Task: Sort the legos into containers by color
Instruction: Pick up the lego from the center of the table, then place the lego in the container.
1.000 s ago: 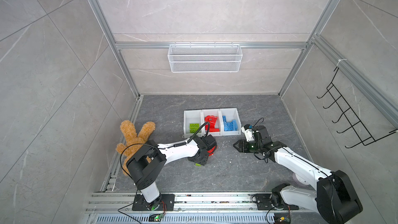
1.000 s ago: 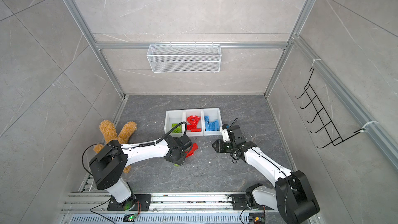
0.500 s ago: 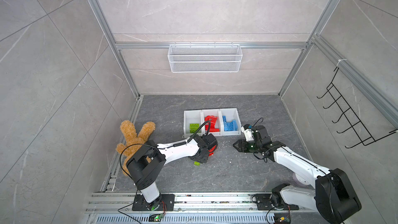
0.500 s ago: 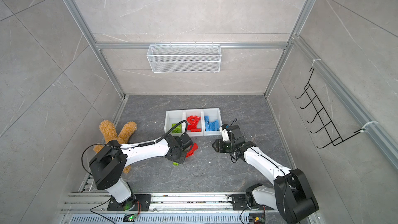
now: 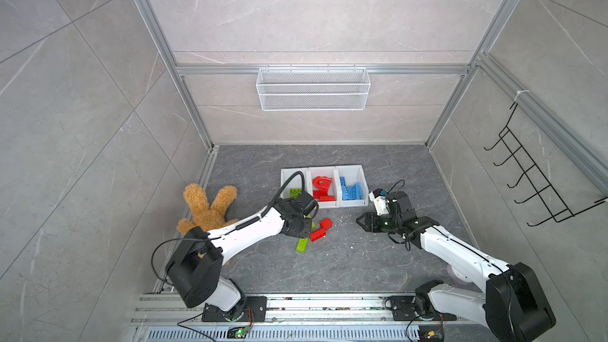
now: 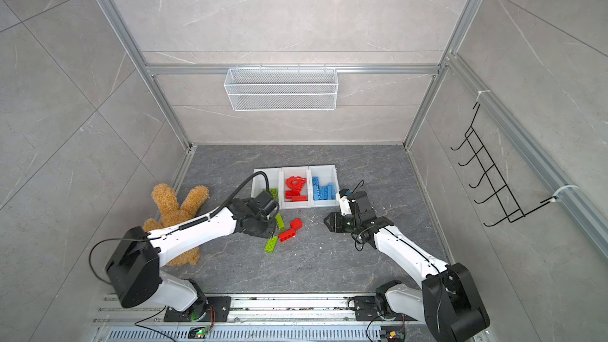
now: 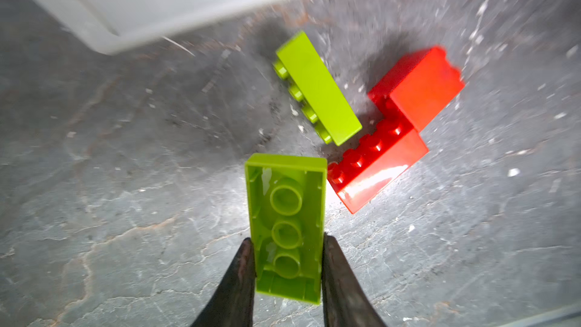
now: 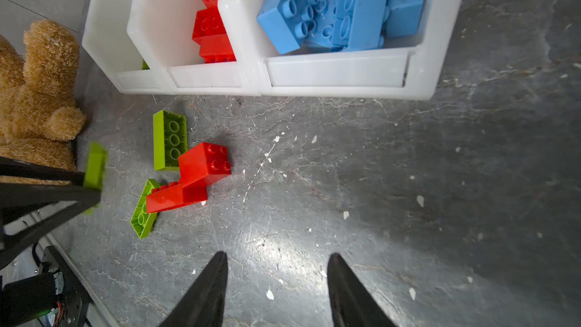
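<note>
As the left pincer (image 7: pixel 286 246) grips the green brick (image 7: pixel 286 198) by one end, it may twist loose; the right pincer (image 8: pixel 276 259) is released

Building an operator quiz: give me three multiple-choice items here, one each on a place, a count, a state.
1. Which bin holds the blue bricks? A) the middle one B) the end bin nearest the right arm C) the end one farthest from it
2. How many red bricks lie loose on the floor? A) one B) two C) four
3. The left gripper is: A) open, empty B) shut on a red brick C) shut on a green brick
1 B: blue fills that end bin. 2 B: two show on the floor. 3 C: its jaws clamp it.
</note>
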Robot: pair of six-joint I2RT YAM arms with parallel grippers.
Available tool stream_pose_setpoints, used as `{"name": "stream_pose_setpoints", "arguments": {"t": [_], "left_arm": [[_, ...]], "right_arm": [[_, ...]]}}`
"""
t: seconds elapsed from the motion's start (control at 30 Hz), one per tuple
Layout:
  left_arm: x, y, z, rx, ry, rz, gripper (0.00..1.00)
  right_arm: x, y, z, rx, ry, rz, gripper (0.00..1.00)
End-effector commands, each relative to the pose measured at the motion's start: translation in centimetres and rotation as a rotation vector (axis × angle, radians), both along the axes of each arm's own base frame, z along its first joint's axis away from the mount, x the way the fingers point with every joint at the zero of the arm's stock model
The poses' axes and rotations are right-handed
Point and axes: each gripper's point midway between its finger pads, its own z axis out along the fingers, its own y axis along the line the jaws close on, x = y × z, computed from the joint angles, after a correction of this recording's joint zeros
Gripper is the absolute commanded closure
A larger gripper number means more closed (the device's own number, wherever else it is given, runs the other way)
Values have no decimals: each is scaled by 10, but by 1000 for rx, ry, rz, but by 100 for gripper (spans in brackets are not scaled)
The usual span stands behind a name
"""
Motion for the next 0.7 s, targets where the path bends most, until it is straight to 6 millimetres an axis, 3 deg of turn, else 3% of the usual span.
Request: {"name": "stream_pose_setpoints", "arguments": {"t": [0.0, 0.1, 0.23, 0.33, 0.53, 0.67], "left_arm": [[2, 3, 16, -119, -13, -28, 85], [22, 6, 34, -165, -74, -22, 85], [69, 7, 59, -133, -172, -25, 84], [106, 0, 65, -107, -204, -41, 84], [159, -3, 39, 0, -156, -47, 84], [174, 5, 24, 78, -143, -36, 84]], "right_arm": [[-1, 4, 4, 9, -11, 19, 47], [0, 6, 2, 11, -7, 19, 47], [1, 9, 1, 14, -6, 26, 47], [0, 9, 3, 12, -10, 25, 47], [-4, 7, 2, 13, -10, 18, 47], [-7, 5, 2, 6, -11, 13, 47]]}}
